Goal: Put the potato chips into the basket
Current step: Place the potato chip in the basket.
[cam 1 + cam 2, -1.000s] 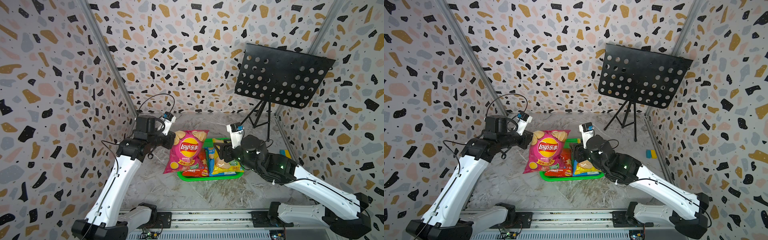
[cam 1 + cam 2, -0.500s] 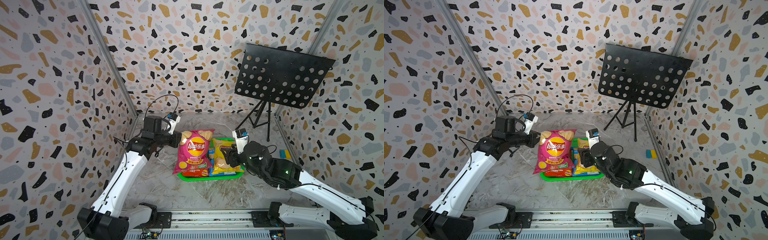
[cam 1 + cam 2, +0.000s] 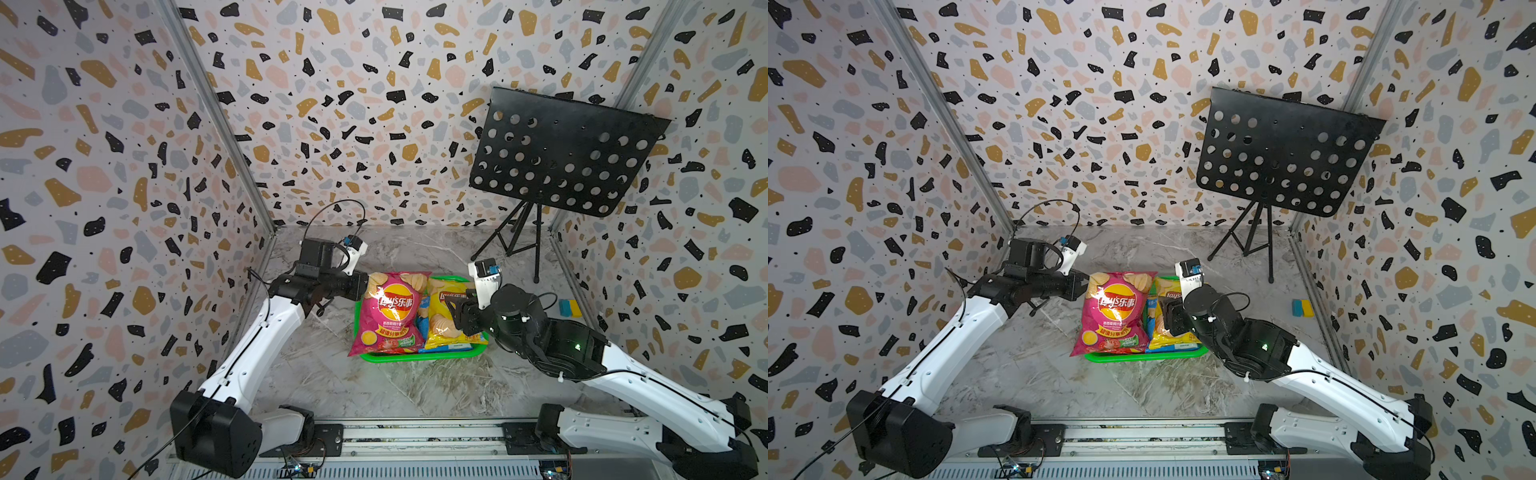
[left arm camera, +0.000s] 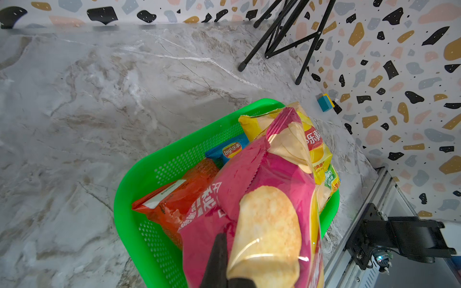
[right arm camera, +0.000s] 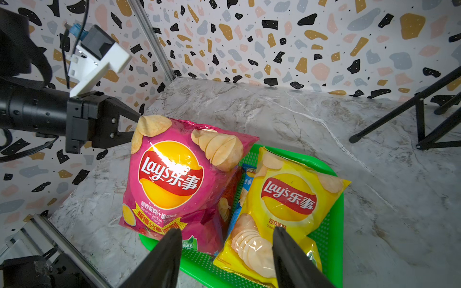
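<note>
My right claw (image 5: 225,232) hangs part-open, empty, over the yellow bag (image 5: 287,199) in the green basket (image 5: 335,224). Farther off, my left claw (image 5: 137,127) is clamped on a top corner of the pink bag (image 5: 172,174), dangling it above the red bag (image 4: 179,197).

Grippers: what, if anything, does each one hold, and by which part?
The left gripper pinches the pink chip bag by its top corner. The right gripper is open and holds nothing.
</note>
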{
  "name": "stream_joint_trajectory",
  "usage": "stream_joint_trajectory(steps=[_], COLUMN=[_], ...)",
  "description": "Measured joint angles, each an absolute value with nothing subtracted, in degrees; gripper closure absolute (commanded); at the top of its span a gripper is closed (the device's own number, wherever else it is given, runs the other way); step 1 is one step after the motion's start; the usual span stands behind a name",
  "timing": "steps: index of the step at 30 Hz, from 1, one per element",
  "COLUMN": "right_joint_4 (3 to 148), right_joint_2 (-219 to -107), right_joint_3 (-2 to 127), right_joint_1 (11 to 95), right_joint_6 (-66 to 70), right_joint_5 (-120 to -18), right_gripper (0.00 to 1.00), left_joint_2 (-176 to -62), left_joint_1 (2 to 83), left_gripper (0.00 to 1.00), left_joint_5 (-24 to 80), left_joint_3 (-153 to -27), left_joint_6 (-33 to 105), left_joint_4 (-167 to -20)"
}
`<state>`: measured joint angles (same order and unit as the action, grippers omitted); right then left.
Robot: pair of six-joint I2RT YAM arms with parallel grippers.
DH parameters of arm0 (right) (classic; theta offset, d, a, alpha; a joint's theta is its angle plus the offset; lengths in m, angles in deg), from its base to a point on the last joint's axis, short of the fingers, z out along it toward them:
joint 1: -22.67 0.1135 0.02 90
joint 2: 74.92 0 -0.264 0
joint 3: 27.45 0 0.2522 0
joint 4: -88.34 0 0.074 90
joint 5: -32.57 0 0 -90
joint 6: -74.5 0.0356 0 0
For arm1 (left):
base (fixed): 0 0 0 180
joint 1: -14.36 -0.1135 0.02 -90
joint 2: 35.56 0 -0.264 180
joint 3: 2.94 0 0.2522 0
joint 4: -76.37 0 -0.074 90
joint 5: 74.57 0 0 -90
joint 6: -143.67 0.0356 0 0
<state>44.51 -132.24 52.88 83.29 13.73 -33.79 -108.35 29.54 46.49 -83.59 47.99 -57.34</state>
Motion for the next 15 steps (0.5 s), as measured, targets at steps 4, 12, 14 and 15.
stream_joint_trajectory(steps=[4, 12, 14, 15], right_joint_4=[44.49, 44.42, 44.31, 44.25], right_joint_2=[-132.30, -132.78, -132.83, -132.85], right_joint_3=[52.84, 52.84, 52.84, 52.84], right_joint_1=[83.18, 82.98, 82.89, 82.85], right_joint_6=[13.82, 13.80, 13.77, 13.77], right_joint_5=[-33.79, -33.90, -34.09, -34.29], right_gripper=[0.38, 0.38, 0.37, 0.37], left_joint_2=[-109.29, -109.18, -108.42, -107.96], left_joint_1=[29.54, 29.54, 29.54, 29.54], left_gripper=[0.82, 0.18, 0.17, 0.17], left_joint_5=[46.52, 39.46, 36.18, 34.69], left_joint_3=[-83.59, -83.61, -83.99, -84.49], left_joint_6=[48.19, 54.44, 56.80, 58.14], left_joint_4=[-58.08, -58.28, -57.86, -57.56])
